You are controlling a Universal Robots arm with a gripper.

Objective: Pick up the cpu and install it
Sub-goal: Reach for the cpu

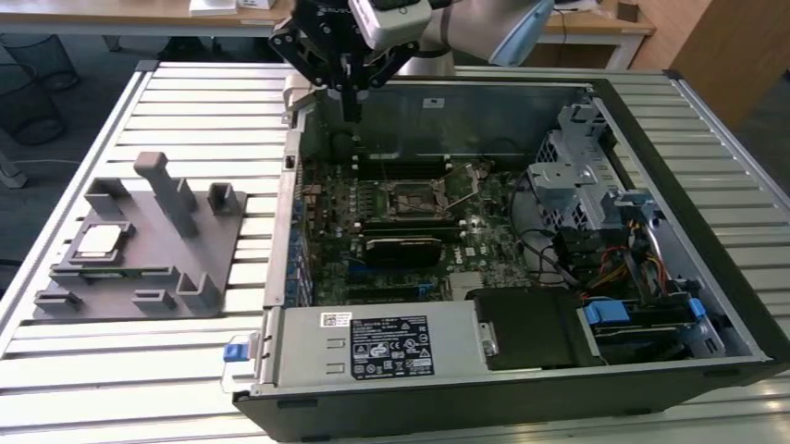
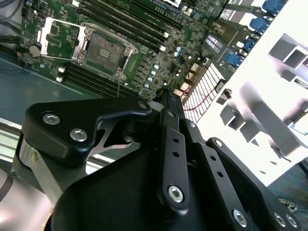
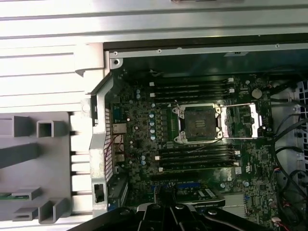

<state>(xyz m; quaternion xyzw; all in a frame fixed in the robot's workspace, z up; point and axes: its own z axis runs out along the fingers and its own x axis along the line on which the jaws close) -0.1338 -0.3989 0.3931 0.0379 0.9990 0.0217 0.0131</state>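
Note:
The cpu [image 1: 99, 242], a small silvery square chip with a pale rim, lies flat on the grey holder block [image 1: 198, 254] at the exterior view's left. My gripper [image 1: 351, 113] hangs over the far left corner of the open computer case [image 1: 287, 194], well away from the cpu. Its black fingers [image 2: 166, 96] are shut together with nothing between them. The black motherboard socket [image 1: 413, 196] sits bare in the middle of the board, seen in both wrist views [image 2: 103, 48] [image 3: 199, 122], with its metal cover plate [image 3: 243, 120] swung open beside it.
The holder's upright posts [image 1: 166, 190] rise next to the cpu. Inside the case are memory slots [image 3: 192, 86], a drive cage [image 1: 580, 176], cables [image 1: 617, 268] and a power supply [image 1: 370, 347]. The case stands on a slatted metal table [image 1: 136, 370].

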